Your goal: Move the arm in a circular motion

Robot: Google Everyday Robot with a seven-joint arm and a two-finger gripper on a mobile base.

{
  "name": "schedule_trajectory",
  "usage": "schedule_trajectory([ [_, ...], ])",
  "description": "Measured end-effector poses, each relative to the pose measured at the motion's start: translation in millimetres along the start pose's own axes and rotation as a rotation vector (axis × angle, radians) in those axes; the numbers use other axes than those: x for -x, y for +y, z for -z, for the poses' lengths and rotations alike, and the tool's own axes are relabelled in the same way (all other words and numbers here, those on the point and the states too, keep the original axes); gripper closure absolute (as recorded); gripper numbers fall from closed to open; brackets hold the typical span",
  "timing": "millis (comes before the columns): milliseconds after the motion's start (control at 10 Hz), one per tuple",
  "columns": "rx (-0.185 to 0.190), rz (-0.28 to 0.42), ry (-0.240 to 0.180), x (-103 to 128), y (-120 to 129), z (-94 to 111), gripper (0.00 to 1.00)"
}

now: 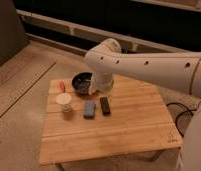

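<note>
The gripper (93,88) hangs low over the far part of the one wooden table (129,130), at the rim of the single dark bowl (82,82); whether it is released or clenched cannot be told. From it, one blue block (89,109) lies at six o'clock, one black bar (105,105) at five, one white cup (64,100) at eight, and one small orange thing (62,86) at nine. The arm (144,67) climbs to a rounded joint at one o'clock, then runs off toward three.
</note>
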Motion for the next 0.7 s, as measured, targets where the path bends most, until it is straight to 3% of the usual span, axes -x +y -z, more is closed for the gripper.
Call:
schedule_trajectory([
  [200, -0.003, -0.009, -0.004, 2.1, -2.5, 0.4, 0.35],
  [300, -0.007, -0.044, -0.022, 15.7, -6.2, 4.6, 0.35],
  [500, -0.05, -0.148, -0.063, 62.5, -25.5, 16.5, 0.35],
  [700, -0.104, -0.206, -0.091, 105.5, -30.4, 19.6, 0.35],
])
